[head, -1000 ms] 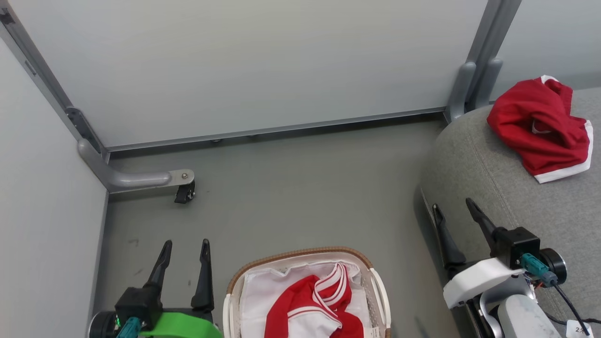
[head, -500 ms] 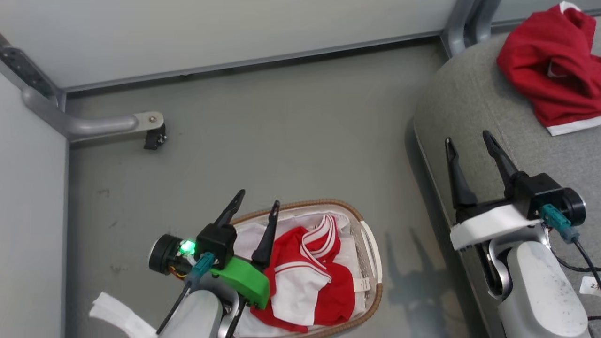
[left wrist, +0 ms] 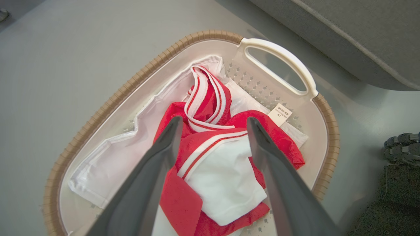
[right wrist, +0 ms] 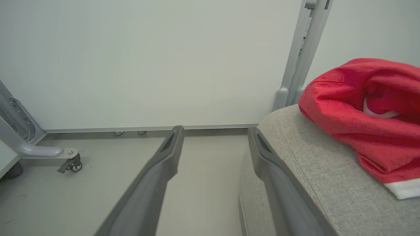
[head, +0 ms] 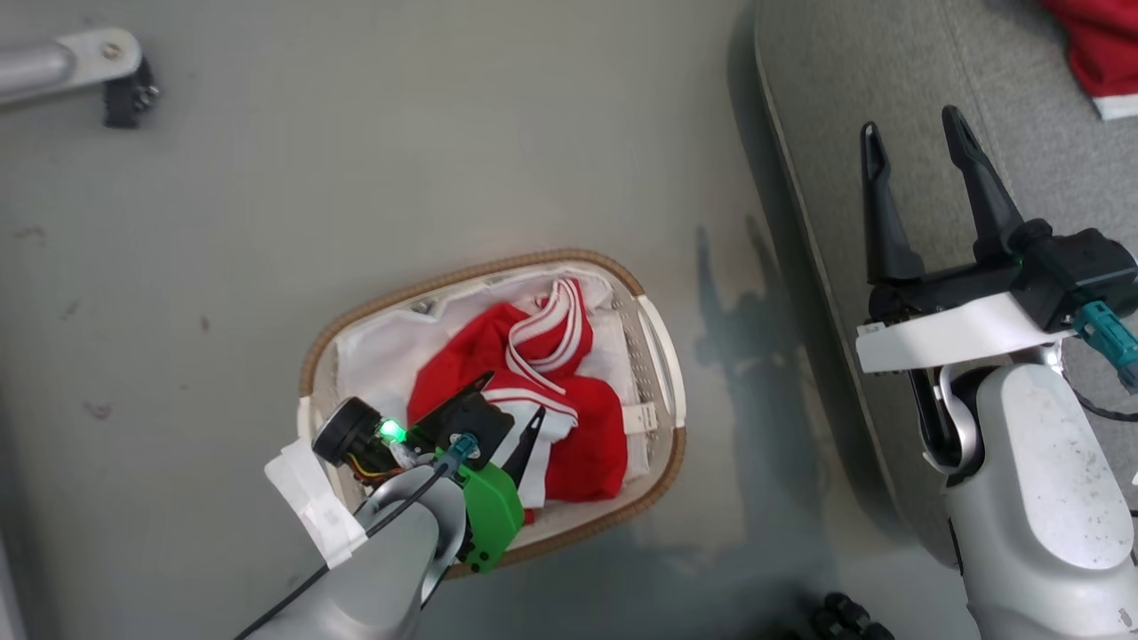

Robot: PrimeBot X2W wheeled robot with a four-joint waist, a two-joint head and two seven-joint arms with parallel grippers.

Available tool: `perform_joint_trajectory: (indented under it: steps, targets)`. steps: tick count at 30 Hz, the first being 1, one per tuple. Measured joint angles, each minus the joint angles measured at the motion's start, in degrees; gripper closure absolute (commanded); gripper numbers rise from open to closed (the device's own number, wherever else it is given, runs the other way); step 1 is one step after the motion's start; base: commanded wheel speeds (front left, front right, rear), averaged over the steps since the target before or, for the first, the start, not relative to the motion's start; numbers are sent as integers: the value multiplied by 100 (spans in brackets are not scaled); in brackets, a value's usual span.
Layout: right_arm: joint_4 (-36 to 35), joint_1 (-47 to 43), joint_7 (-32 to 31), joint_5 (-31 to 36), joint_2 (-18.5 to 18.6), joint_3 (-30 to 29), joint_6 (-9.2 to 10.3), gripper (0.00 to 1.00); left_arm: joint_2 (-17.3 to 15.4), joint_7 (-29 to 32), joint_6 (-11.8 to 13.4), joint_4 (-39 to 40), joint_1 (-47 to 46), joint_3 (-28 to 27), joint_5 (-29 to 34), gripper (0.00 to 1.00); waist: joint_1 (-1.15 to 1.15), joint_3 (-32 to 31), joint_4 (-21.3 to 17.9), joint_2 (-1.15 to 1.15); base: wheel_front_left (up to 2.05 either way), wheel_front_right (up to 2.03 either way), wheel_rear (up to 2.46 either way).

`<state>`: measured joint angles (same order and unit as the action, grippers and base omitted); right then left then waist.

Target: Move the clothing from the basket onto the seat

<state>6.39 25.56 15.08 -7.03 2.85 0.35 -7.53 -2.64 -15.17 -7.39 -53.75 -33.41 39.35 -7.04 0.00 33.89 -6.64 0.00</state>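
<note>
Red-and-white cloth lies bunched at the lower centre of your head view: the striped garment (head: 569,418) sits in the basket (head: 498,267), on top of the white liner (head: 373,356). Your left gripper (head: 515,393) hangs over it with its fingers spread wide and nothing between them. In the left wrist view those two fingers frame the garment's white panel and its striped band. The tips look close to the cloth, but you cannot tell whether they touch it. The basket's white handle (left wrist: 282,65) is at the upper right of that view, with a small label (left wrist: 279,114) just below it.

The basket stands on the grey floor (head: 356,178), near the seat (head: 845,89) but apart from it. The seat takes the upper right of the head view. The plain red garment (head: 1098,44), with its white trim, lies on the seat at the top right corner. Your right gripper (head: 910,120) is at the right of the frame, over the seat's edge, with its fingers wide and empty. In the right wrist view that red garment sits heaped on the seat at the right.
</note>
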Motion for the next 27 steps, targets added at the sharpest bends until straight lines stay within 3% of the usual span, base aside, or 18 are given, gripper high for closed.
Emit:
perform_joint_trajectory:
  steps: [6, 17, 27]
  targets:
    - [-185, 149, -1, -57, 2, 149, 1, 0, -2, 0, 0, -626, -339, 320, -97, 0, 0, 670, -269, 0, 0, 0, 0]
    - [-342, 289, 0, -138, 0, 376, 1, 0, -3, 0, 20, -737, -750, 862, 168, 0, 1, 1492, -667, 0, 0, 0, 0]
    - [-408, 385, 0, -163, -1, 447, 0, 0, -207, 0, 486, -1016, -1170, 933, 374, 0, 1, 1858, -877, 0, 0, 0, 0]
